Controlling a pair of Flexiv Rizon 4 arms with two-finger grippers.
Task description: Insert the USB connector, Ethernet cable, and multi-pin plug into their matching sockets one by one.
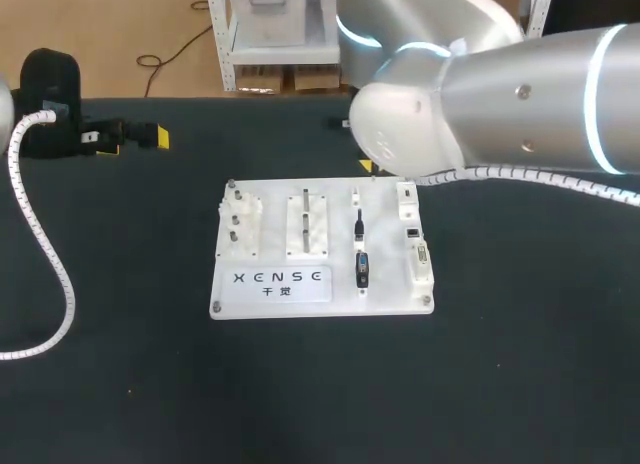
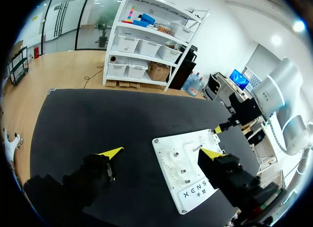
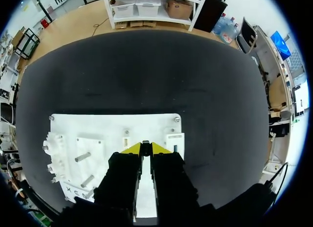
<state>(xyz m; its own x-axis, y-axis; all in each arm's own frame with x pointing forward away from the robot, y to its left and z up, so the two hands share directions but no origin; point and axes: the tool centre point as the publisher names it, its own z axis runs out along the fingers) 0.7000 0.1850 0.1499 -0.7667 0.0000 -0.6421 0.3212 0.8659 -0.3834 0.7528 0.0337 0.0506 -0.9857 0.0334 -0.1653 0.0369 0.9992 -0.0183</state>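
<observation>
The right gripper (image 3: 145,148) has its yellow wedge tips drawn almost together, with the small dark USB connector between them, above the white plastic board (image 3: 98,129). The blocky black-and-blue multi-pin plug (image 1: 362,268) lies on that board. The left gripper (image 2: 162,152) gapes wide and empty over the matte black table (image 2: 98,119).

Robotics lab, test bench; black-covered table (image 1: 320,404) carries one white socket board (image 1: 340,284) with mounted connectors (image 1: 421,254) and posts (image 1: 232,219); left arm (image 1: 48,84) with spiral-wrapped cable (image 1: 40,254) and grey right arm (image 1: 500,94) with lit rings (image 1: 600,94) come in from either side.
</observation>
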